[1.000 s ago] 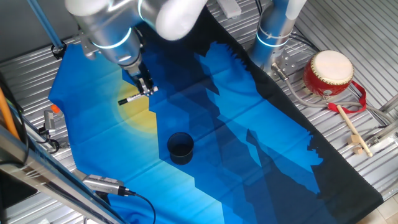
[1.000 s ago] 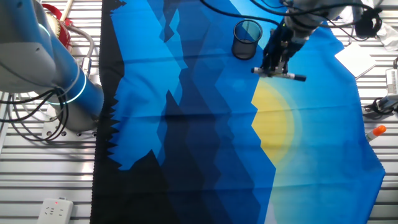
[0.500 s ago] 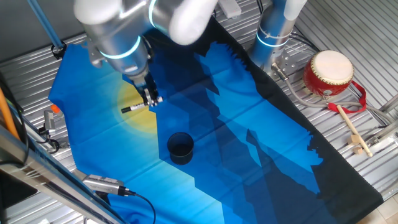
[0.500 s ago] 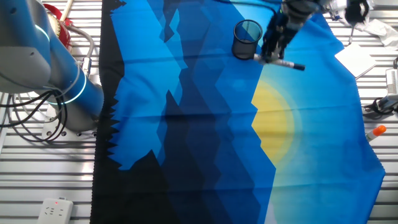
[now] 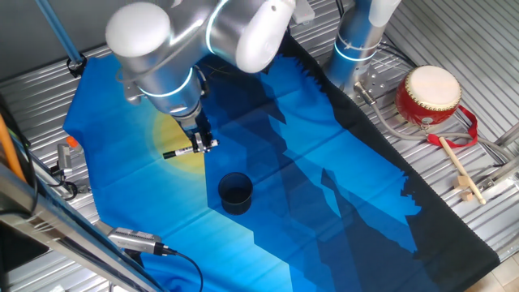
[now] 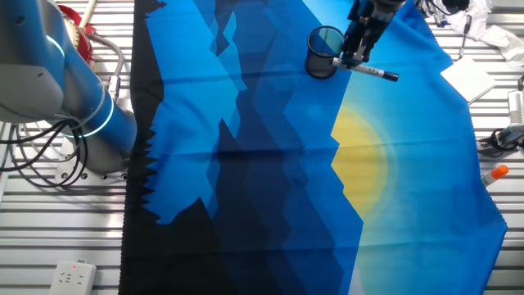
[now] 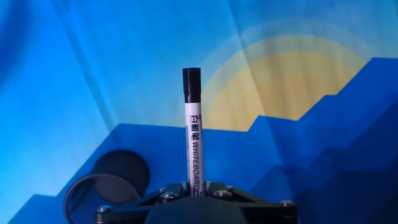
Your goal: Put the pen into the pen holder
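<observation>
My gripper is shut on the pen, a short white whiteboard marker with a black cap, and holds it level above the blue cloth. In the hand view the pen sticks straight out from between my jaws, cap away from me. The pen holder, a small dark round cup, stands upright on the cloth a little to the lower right of my gripper. In the other fixed view my gripper with the pen is right beside the holder. The holder's rim shows at the lower left of the hand view.
A blue and yellow cloth covers the table. A red-and-cream drum and a wooden drumstick lie at the right. A second arm's base stands at the back. An orange-capped item lies by the cloth's edge.
My gripper has carried the pen across the yellow patch toward the pen holder. The holder has not moved.
</observation>
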Robot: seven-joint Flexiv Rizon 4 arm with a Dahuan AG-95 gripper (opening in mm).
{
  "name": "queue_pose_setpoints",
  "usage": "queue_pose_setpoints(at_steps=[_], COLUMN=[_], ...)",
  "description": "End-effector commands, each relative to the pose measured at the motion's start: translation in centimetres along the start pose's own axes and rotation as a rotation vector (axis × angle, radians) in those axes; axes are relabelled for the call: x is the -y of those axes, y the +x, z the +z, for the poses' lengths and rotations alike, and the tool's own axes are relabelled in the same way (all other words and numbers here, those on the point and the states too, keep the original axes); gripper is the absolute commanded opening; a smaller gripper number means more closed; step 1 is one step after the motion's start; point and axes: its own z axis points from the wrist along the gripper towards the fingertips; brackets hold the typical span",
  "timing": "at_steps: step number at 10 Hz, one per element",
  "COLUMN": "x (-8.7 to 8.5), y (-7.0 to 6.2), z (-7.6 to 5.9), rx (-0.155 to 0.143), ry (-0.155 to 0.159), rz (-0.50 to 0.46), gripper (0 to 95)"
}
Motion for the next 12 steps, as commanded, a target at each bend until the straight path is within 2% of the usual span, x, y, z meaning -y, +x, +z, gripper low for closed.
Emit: queue_pose_setpoints(at_steps=[1, 3, 6, 9, 11, 12], x=[-0.2, -0.7, -1.3, -1.3, -1.3, -1.3], y=[0.5, 1.2, 1.5, 1.5, 1.5, 1.5], z=[-0.2, -0.4, 0.0, 0.0, 0.0, 0.0], rx=[-0.002, -0.005, -0.01, -0.036, -0.052, -0.051], ry=[-0.005, -0.01, -0.022, -0.083, -0.139, -0.142], rz=[-0.001, -0.005, -0.002, -0.013, -0.022, -0.022], gripper=[0.0, 0.0, 0.0, 0.0, 0.0, 0.0])
